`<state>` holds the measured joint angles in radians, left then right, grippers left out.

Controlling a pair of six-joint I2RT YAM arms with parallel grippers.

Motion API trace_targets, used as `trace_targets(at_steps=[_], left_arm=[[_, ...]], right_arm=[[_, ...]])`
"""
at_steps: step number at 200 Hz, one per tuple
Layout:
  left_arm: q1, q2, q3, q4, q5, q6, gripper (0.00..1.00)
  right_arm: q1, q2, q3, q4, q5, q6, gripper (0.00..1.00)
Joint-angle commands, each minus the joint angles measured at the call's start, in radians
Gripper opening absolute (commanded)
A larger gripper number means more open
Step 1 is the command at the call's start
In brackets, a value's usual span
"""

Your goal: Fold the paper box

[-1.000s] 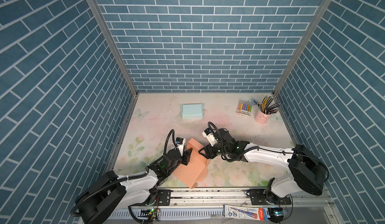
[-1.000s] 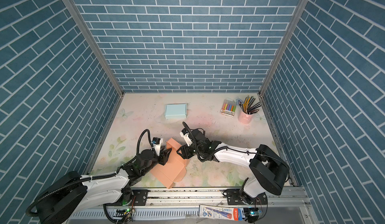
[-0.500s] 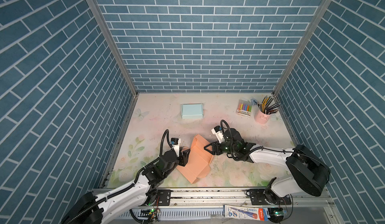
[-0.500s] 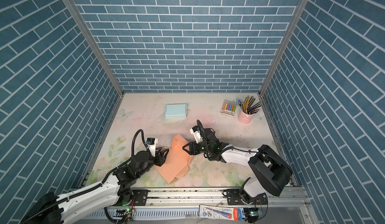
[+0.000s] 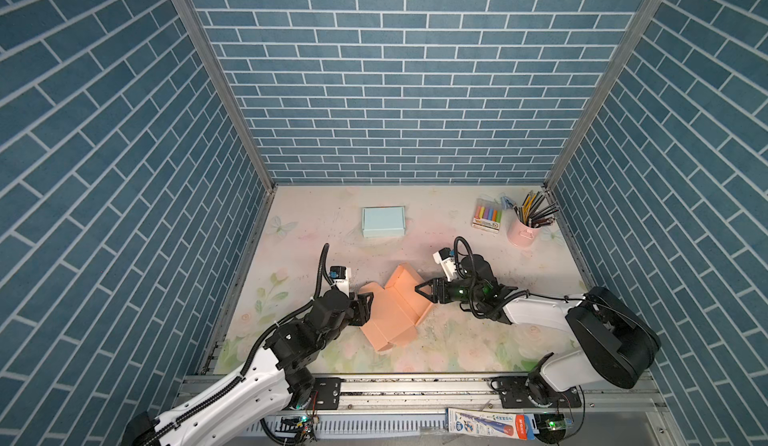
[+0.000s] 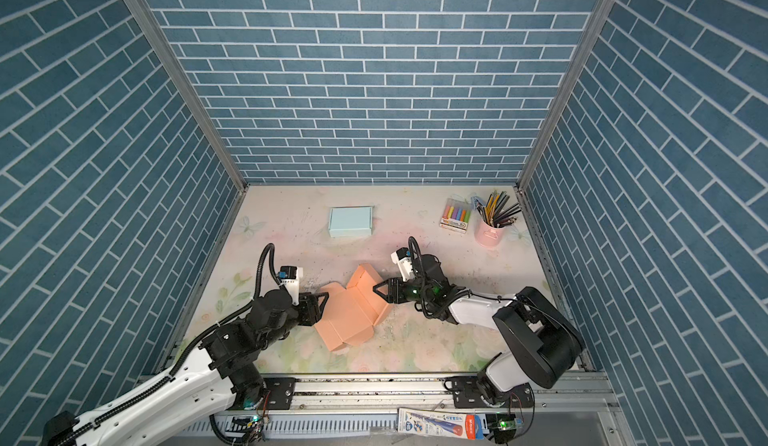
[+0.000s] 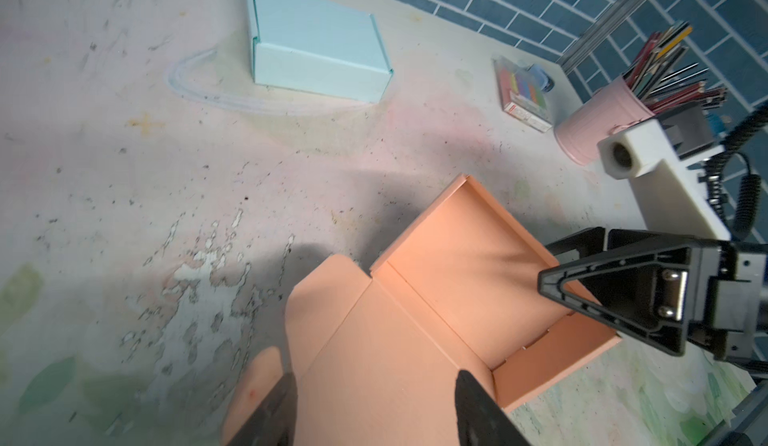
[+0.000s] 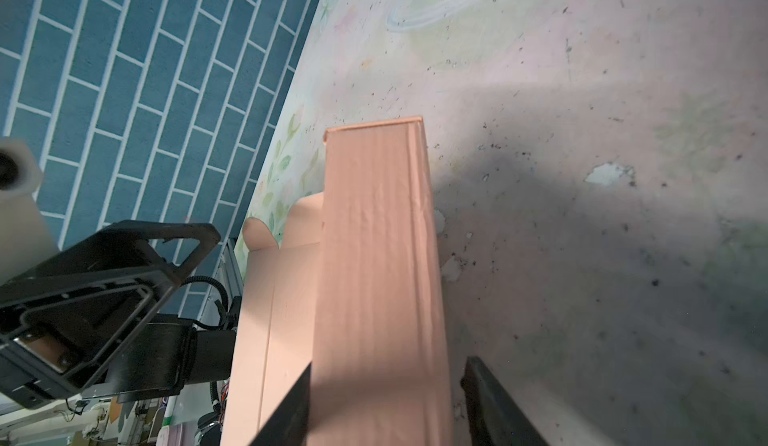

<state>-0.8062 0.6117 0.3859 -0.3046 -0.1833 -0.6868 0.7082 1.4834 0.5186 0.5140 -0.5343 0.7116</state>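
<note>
Left claw (image 5: 368, 307) stands with its jaws apart at the edge of the orange paper box (image 5: 395, 311). Its own wrist view shows the two dark fingers (image 7: 268, 412) spread on either side of the flat panel. Whether either finger touches the card cannot be told. Right claw (image 5: 420, 292) comes at the box from the opposite side, jaws likewise apart, with its tips at the raised side wall. In the right wrist view one finger (image 8: 291, 408) overlaps the edge of that wall, while the other stands clear of it with bare desk (image 5: 457, 340) showing in the gap.

In both top views the box lies on the desk between the two claws, turned askew to the desk's edges. It is half formed. The tray part next to the right claw has its walls standing, and the panel with rounded tabs next to the left claw lies flat and open.

Beyond both claws, toward the back wall, sits a closed pale blue box (image 5: 383, 221), well apart from either of them. Farther off past the right claw, near the back corner, a pack of coloured chalks (image 5: 487, 215) lies just beside a pink cup (image 5: 521, 233) full of pencils. The desk has a worn, scuffed floral surface, and blue brick walls (image 5: 395, 91) enclose it on three sides.
</note>
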Motion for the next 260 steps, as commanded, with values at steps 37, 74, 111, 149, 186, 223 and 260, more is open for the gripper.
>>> trace_targets(at_steps=[37, 74, 111, 149, 186, 223, 260], left_arm=[[-0.002, -0.094, 0.089, -0.220, -0.035, -0.161, 0.63], [0.001, -0.137, 0.044, -0.213, 0.014, -0.233, 0.64], [0.003, -0.125, -0.061, -0.043, 0.106, -0.315, 0.64], [0.003, -0.148, -0.180, 0.139, 0.174, -0.408, 0.61], [0.003, -0.146, -0.229, 0.219, 0.187, -0.439, 0.49], [0.003, -0.142, -0.226, 0.218, 0.183, -0.437, 0.37], [0.003, -0.142, -0.227, 0.217, 0.178, -0.442, 0.29]], right_arm=[[-0.042, 0.014, -0.050, 0.077, -0.045, 0.020, 0.54], [-0.056, 0.020, -0.064, 0.105, -0.061, 0.015, 0.53], [-0.068, 0.014, -0.081, 0.113, -0.069, 0.009, 0.53], [-0.072, 0.013, -0.100, 0.137, -0.080, 0.012, 0.53], [-0.072, 0.000, -0.103, 0.126, -0.084, 0.006, 0.53], [-0.072, -0.025, -0.107, 0.096, -0.068, -0.007, 0.54], [-0.073, -0.049, -0.109, 0.050, -0.041, -0.029, 0.56]])
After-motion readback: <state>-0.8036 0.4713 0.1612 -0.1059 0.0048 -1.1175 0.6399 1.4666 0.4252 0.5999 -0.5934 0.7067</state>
